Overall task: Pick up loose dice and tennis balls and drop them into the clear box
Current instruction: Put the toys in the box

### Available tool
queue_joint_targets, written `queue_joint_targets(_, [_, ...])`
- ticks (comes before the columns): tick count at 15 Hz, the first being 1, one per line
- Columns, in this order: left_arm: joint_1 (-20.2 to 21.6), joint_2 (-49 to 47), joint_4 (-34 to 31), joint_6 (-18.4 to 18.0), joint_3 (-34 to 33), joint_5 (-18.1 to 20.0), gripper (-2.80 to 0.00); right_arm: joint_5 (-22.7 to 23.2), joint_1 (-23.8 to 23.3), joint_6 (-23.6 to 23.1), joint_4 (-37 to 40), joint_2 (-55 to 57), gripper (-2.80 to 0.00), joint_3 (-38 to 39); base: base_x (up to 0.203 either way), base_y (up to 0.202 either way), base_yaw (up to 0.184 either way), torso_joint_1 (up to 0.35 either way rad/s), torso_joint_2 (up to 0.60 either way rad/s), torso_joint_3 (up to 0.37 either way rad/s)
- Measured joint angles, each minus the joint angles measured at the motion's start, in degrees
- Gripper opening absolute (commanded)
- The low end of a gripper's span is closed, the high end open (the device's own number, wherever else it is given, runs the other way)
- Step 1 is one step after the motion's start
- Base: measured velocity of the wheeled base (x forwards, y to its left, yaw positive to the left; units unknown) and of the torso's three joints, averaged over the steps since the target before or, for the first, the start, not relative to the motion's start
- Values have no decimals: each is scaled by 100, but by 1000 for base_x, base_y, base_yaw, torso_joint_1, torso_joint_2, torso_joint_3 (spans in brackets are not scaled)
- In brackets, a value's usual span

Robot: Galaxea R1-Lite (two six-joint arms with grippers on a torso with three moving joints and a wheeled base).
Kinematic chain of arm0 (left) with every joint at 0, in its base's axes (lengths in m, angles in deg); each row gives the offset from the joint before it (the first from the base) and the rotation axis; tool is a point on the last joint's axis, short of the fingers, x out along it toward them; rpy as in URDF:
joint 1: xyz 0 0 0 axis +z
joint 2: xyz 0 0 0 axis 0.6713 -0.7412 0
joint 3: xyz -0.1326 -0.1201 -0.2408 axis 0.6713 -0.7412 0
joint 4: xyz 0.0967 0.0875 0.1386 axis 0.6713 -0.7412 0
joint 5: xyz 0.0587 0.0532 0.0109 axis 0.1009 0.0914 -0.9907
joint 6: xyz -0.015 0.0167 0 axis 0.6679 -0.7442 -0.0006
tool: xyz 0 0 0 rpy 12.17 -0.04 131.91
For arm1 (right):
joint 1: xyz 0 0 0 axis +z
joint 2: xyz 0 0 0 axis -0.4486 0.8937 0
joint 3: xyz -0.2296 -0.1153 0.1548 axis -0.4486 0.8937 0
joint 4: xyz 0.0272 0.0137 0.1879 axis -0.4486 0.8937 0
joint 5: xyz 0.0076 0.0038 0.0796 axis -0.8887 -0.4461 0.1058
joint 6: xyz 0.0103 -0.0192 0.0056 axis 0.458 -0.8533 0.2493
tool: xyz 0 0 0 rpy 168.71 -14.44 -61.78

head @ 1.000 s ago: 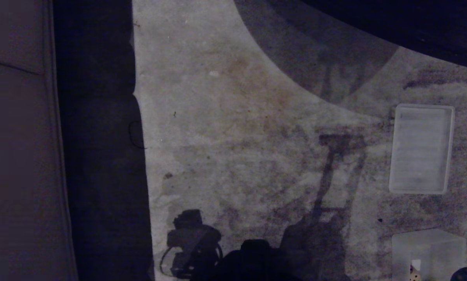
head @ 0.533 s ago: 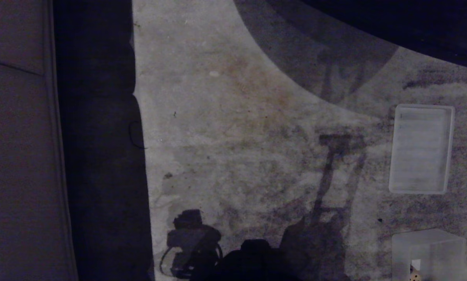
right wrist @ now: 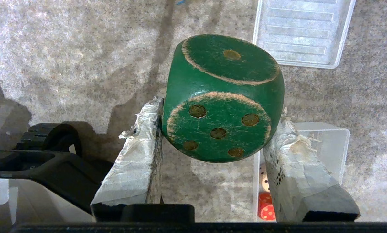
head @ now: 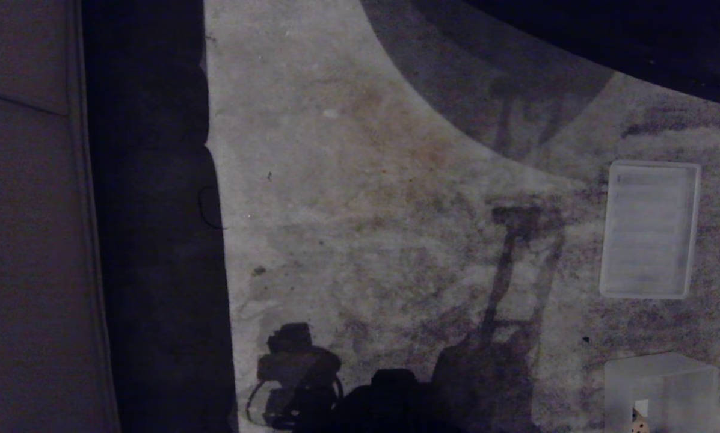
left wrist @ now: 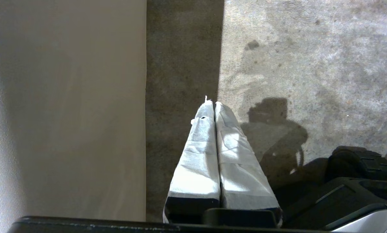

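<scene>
Green die [right wrist: 222, 97] in right pincer [right wrist: 217, 119]

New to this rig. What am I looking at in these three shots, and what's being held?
It's a wheeled robot with two arms, each ending in a two-finger gripper with taped fingers.

The dark shot is from the head camera, looking down at a stained carpet. Neither arm shows there. At its right lie a flat ribbed lid and, at the bottom edge, the clear box with a beige die inside.

The other two come from cameras on the wrists, behind the fingers. The left gripper is shut and empty, hanging over the carpet beside a plain beige surface.

The right gripper clamps a green die above the floor. Beyond it you see the lid and the box, which also holds a red die.
</scene>
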Motion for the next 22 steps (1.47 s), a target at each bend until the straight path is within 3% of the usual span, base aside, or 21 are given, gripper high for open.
queue_joint_targets(10, [0, 0, 0, 16, 0, 5, -280, -2, 0, 1, 2, -9, -280, 0, 0, 0, 0, 0, 1, 16])
queue_joint_targets(22, [0, 0, -1, 111, 0, -11, -280, -4, 0, 0, 5, -9, -280, 0, 0, 0, 0, 3, 2, 200])
